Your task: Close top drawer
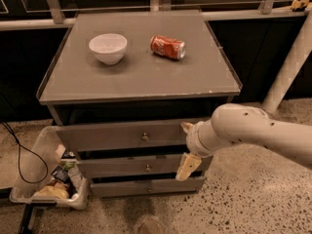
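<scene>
The top drawer point(112, 136) is a wide grey front with a small round metal knob point(145, 137), just under the cabinet top. It does not stand forward of the two lower drawers. My gripper point(187, 147) is at the right end of the drawer front, on my white arm point(253, 133), which comes in from the right. Its tan fingers are spread. One fingertip point(186, 126) touches the drawer front's upper right corner. The other finger point(187, 167) hangs down in front of the middle drawer. It holds nothing.
A white bowl point(108, 48) and a red soda can point(167, 47) on its side rest on the cabinet top point(141, 77). Two lower drawers point(146, 168) sit below. A clear bin point(46, 179) of snacks and a black cable point(19, 150) lie at the left. A white post point(290, 67) stands at the right.
</scene>
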`<state>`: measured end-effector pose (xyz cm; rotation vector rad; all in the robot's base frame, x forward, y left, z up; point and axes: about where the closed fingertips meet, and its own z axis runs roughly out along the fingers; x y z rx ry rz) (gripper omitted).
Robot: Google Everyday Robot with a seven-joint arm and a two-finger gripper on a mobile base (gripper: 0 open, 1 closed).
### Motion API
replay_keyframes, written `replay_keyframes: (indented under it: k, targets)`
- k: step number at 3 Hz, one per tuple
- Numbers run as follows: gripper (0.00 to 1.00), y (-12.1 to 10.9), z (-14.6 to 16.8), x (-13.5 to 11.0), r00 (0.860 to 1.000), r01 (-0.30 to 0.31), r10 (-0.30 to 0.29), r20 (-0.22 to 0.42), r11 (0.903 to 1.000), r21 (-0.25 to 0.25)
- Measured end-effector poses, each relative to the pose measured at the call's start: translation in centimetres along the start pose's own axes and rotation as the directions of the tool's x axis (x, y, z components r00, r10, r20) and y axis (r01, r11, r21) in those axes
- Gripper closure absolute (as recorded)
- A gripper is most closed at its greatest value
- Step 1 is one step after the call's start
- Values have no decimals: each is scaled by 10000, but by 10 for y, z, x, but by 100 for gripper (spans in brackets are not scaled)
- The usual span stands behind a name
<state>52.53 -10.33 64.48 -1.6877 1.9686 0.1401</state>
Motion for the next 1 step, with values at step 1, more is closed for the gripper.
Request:
replay_keyframes:
  k: [1]
  targets:
    - [0,0,0,0,10000,0,0,0,10000,0]
